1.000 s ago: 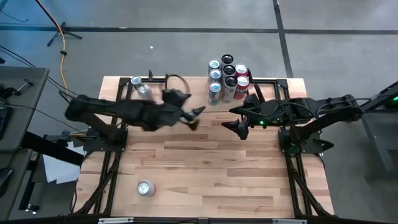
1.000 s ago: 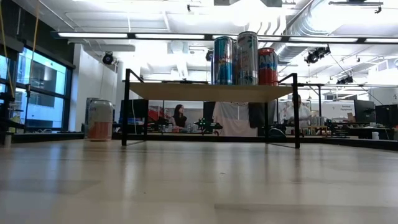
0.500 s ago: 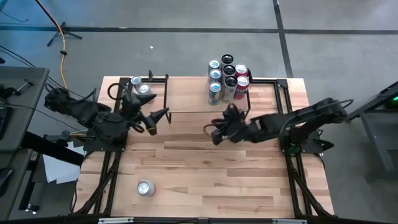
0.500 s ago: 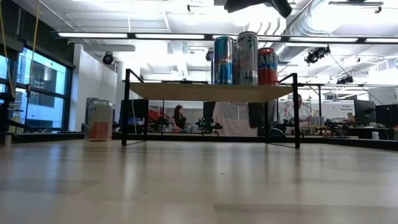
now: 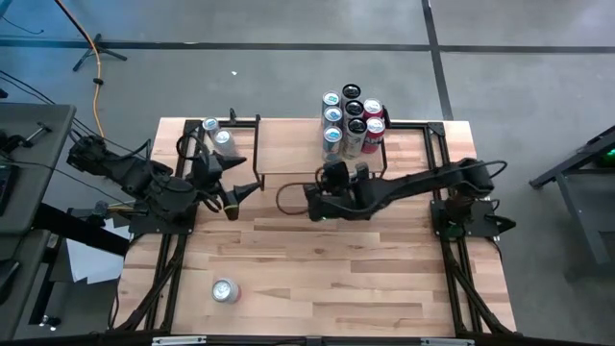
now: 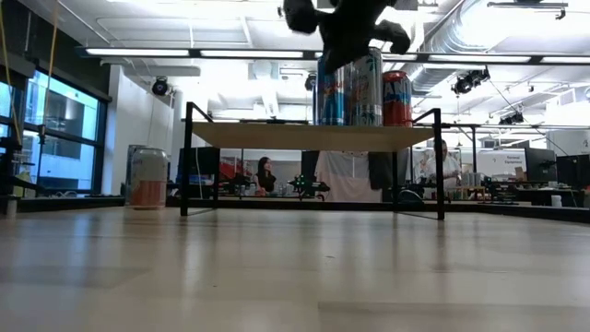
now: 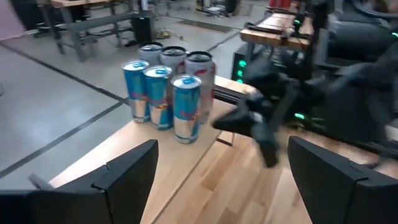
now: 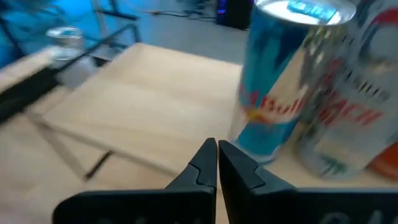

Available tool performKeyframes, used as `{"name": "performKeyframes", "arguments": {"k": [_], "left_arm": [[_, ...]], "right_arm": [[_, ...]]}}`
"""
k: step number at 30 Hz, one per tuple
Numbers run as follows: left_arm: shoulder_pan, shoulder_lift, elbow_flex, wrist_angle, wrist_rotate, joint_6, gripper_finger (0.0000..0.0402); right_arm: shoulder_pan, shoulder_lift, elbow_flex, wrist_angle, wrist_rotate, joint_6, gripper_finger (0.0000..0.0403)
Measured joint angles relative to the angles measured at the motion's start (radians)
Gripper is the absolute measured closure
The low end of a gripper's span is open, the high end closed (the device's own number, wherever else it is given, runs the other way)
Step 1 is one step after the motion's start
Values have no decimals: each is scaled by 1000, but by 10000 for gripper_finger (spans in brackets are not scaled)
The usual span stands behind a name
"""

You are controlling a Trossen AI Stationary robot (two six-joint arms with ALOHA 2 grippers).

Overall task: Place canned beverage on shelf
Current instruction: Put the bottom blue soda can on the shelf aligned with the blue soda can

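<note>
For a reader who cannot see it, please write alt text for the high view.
A cluster of tall slim blue, black and red beverage cans stands on the light wood plank shelf with black legs. The right gripper hovers, shut, before it; the left gripper waits open. One silver can stands near the table's front.

Cans cluster on the shelf's right end — one can stands near the table's front-left.

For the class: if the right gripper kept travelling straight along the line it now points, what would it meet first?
Probably the light wood shelf top just ahead of the shut right gripper. The blue-and-silver drink can stands slightly to one side of that line; depth is hard to judge.
</note>
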Motion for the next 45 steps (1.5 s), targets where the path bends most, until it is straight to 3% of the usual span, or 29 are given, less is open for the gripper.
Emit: {"name": "performKeyframes", "arguments": {"k": [7,12,45], "left_arm": [[0,1,0,2,64,25,85],[0,1,0,1,101,58,85],[1,1,0,-6,97,49,85]], "right_arm": [[-27,100,169,-201,34,64,403],[-35,107,172,-211,41,70,403],[-108,107,170,-208,86,63,403]]}}
